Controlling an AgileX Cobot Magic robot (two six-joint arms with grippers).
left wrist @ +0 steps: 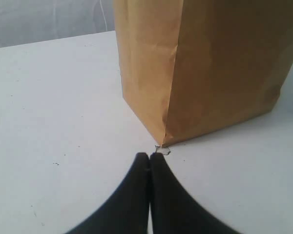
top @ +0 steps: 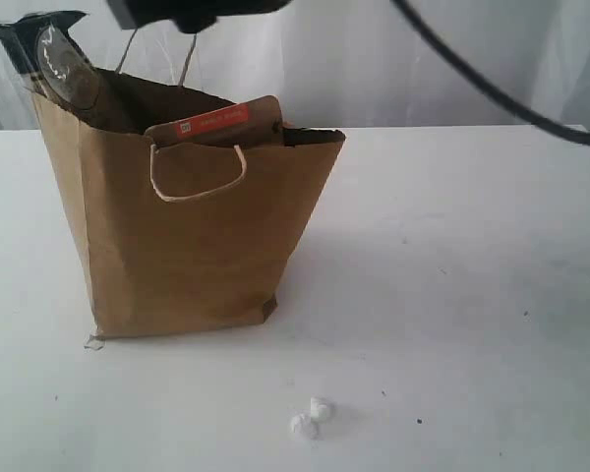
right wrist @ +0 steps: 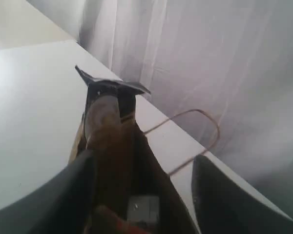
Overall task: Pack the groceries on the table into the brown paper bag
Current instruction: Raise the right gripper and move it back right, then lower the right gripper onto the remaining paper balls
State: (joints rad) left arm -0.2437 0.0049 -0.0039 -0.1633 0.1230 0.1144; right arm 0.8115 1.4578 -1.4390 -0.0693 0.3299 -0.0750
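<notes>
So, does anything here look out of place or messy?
Two tiny white lumps lie loose on the table in front of the brown paper bag, and a long packet pokes tilted from its top corner.

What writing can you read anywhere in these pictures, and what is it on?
Orange label on the brown pouch sticking out of the paper bag: white print, too blurred to read.
No other text shows in any view.

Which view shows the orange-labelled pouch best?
The exterior view: the orange-labelled pouch sticks out of the brown paper bag with its label facing the camera. The right wrist view catches only a blurred orange sliver; the left wrist view shows just the bag's outer wall.
</notes>
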